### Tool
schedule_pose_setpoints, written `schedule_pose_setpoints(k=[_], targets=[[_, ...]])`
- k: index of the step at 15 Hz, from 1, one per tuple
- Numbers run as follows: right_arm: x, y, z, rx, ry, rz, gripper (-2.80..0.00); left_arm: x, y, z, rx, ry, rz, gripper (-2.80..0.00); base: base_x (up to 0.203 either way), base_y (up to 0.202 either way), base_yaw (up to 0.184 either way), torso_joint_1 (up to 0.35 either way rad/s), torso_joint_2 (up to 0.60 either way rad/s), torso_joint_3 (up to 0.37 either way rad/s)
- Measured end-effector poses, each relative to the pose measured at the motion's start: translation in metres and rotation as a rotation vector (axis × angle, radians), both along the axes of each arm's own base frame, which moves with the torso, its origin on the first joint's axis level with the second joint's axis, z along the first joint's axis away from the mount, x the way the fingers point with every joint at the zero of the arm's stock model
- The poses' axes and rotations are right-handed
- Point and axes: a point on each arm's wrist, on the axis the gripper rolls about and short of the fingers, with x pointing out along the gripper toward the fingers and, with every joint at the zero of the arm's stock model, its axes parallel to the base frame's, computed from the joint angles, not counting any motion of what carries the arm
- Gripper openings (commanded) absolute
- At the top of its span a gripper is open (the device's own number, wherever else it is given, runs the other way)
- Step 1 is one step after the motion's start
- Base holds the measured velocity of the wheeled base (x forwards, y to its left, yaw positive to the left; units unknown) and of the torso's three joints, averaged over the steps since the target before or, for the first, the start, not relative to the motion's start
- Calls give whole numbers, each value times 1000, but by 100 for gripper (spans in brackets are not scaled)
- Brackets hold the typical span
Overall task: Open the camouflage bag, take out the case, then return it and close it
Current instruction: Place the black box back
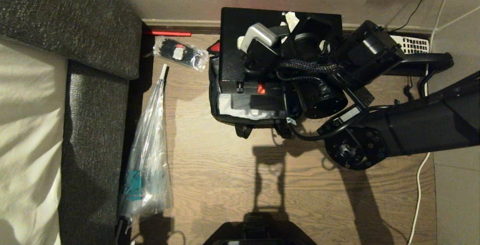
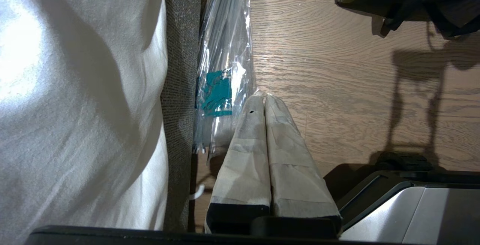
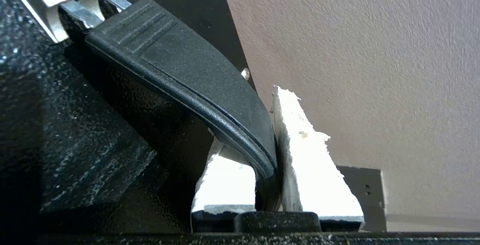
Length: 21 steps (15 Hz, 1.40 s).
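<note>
Case (image 1: 234,46) tilted, lifted out, held above open bag (image 1: 225,114) on floor (image 1: 225,170) by wall. Right gripper (image 3: 275,155) pinches case's strap handle (image 3: 187,76) between white-padded fingers (image 3: 311,170). Left gripper (image 2: 264,102) parked low beside sofa (image 2: 180,87), fingers pressed together, empty (clear sleeve (image 2: 225,50) lies just beyond).
</note>
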Motion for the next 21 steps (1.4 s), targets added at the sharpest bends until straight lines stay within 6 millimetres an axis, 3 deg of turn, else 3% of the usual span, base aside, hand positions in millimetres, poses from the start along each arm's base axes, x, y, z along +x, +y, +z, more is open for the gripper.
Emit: schedule_pose_setpoints(k=[6,21], targets=[[-1,18,-10,-7,18,14,-280,0,0,0,1,0,0,-280,0,0,0,0,0,0],[15,38,-34,2,38,2,-280,0,0,0,0,0,0,-280,0,0,0,0,0,0]])
